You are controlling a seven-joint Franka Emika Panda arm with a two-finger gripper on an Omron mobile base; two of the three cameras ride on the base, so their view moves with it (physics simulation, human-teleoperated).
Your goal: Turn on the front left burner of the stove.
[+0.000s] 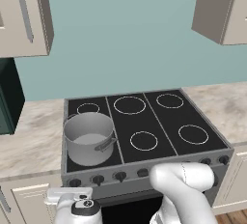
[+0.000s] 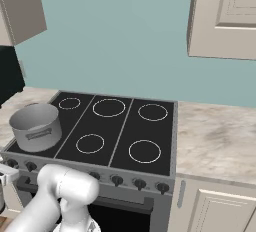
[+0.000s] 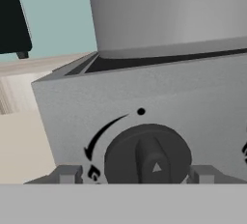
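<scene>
— Where's the stove?
— Set into a marbled surface, centre of both base views. Black glass top in three panels, five thin white rings, a row of dark knobs along the grey front.

— Anything on it?
— A steel pot on the front left ring, empty, with side handles.

— And the end effector?
— Low at the stove's front left corner. In the hand view, two grey fingertips flanking the leftmost knob, one on each side, spread about as wide as the knob itself. Open, then, and hard to say whether touching the knob's rim.

— The room?
— Pale teal wall behind. Cream cupboards overhead on both sides, a dark hood edge above the stove, cream cupboard doors under the surface. Something dark green against the wall at far left.

— What does the hand view add?
— The knob close up: round, dark, a raised bar with a small grey triangle on it, a black dot above on the grey panel, a curved arrow sweeping down its left. Pot's side looming just above.

— And the base views?
— The whole top, all the rings, and the white arm bending down in front of the knob row.
</scene>
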